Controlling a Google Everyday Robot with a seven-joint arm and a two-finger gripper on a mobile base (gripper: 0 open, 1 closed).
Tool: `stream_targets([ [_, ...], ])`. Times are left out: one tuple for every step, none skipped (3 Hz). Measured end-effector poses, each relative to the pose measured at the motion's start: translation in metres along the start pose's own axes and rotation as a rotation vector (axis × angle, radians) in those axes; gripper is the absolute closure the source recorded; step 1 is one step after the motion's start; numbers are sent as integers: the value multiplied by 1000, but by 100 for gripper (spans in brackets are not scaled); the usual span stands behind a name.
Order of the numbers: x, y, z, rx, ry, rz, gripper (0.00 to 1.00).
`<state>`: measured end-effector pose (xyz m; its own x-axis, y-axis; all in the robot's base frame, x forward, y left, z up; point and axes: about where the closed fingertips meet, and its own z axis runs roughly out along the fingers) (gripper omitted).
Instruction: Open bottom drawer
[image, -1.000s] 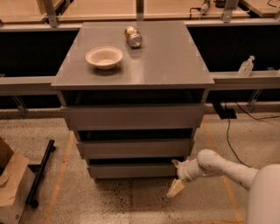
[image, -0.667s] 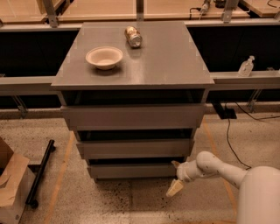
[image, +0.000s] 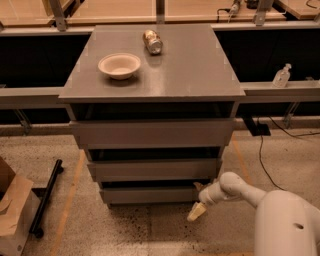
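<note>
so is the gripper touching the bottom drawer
Cannot tell. In the camera view the gripper sits at the right end of the bottom drawer, by its front corner, but neither contact nor a gap shows plainly.

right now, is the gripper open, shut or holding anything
Gripper: low by the right front corner of the bottom drawer; it is open and holding nothing.

The arm is showing smooth, rounded white shells, widening into a bulky white body. Its pincer, tan fingers spread apart, is sitting at the right end of the bottom drawer.
</note>
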<state>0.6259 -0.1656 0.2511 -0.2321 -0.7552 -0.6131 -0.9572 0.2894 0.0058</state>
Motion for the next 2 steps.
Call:
stream_targets([
  [3, -20, 14, 12, -6, 2, 0],
  [4, -38, 31, 14, -17, 6, 0],
])
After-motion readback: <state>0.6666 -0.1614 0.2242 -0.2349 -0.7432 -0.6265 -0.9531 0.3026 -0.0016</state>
